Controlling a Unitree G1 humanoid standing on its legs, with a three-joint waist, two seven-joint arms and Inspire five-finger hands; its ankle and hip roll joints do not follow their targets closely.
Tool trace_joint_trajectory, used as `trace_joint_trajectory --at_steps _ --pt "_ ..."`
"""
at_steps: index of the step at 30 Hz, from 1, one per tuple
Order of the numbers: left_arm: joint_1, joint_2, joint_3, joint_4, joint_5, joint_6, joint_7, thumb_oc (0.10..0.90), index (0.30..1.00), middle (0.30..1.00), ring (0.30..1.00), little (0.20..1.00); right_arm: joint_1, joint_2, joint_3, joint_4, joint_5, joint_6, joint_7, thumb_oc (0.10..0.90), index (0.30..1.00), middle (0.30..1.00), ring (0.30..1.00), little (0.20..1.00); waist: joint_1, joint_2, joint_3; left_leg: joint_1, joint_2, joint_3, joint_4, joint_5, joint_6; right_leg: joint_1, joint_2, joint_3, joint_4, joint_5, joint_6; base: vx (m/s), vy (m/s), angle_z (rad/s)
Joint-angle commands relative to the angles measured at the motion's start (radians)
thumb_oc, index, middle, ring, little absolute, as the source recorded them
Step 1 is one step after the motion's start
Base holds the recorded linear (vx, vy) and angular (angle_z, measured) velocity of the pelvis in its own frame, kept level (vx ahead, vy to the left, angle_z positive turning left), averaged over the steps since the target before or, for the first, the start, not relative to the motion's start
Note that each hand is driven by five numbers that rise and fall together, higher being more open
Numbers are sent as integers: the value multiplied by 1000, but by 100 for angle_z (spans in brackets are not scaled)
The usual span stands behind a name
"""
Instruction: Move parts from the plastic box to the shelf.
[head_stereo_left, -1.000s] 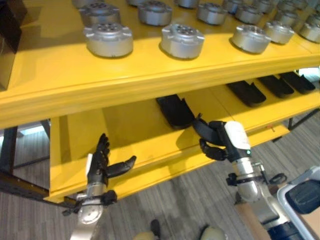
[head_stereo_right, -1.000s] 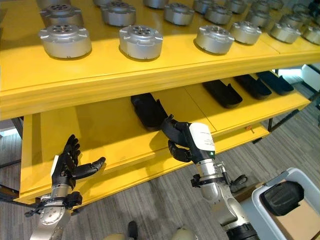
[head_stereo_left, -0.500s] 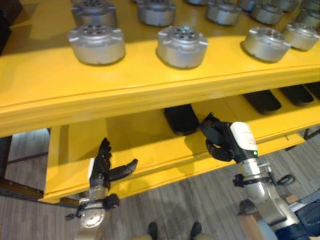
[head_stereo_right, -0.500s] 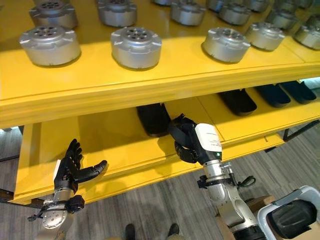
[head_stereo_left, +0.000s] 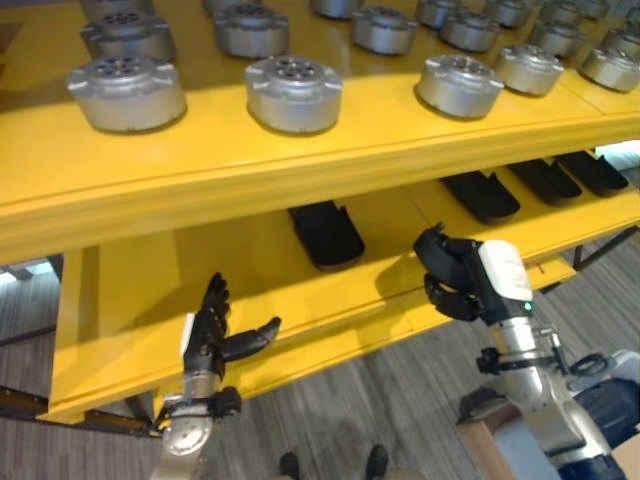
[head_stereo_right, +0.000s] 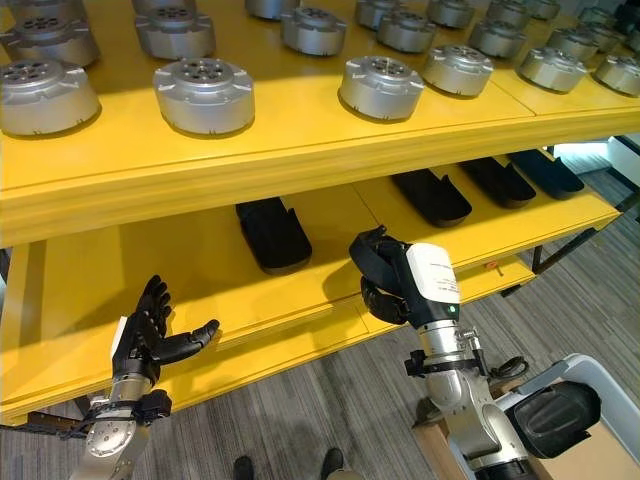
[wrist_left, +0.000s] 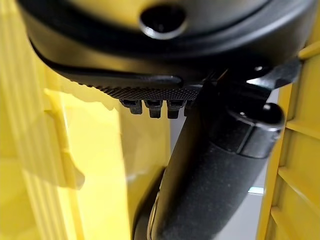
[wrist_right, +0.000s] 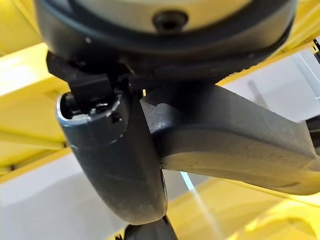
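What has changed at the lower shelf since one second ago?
The right hand, still curled on what seems a dark part, has moved to the robot's right along the lower shelf, away from the black part lying there. The camera also shifted. The left hand stays open at the shelf's front; the shelved parts have not moved.

Yellow shelf (head_stereo_left: 300, 165): top level w/ rows of round silver parts (head_stereo_left: 293, 92). Lower level holds black parts (head_stereo_left: 325, 233), spaced apart. Left hand (head_stereo_left: 212, 335) w/ fingers straight, in front of lower edge. Right hand (head_stereo_left: 455, 275) curled, just beside lower level's front.
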Motion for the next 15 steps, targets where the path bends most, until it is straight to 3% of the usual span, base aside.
trace_joint_trajectory --at_steps 1,11,15 --pt "-44 -3 15 -112 23 -97 -1 900 1000 1000 1000 1000 -155 -17 -61 -108 28 -87 -101 400 300 300 300 300 16 19 -111 70 98 90 -8 -28 -34 -63 -46 -5 80 52 64 -5 11 -4" --pt "-57 10 10 -123 11 -98 -19 900 1000 1000 1000 1000 -373 -110 34 -105 -44 -84 -90 400 300 300 300 300 43 12 -115 76 88 90 -15 -32 -29 -59 -59 -2 84 64 71 0 0 0" --pt "-54 20 6 -122 -1 -94 -41 900 1000 1000 1000 1000 -493 -201 150 -73 -114 -82 -24 400 300 300 300 300 61 3 -118 75 84 83 -13 -34 -26 -55 -66 -5 87 67 74 0 0 0"
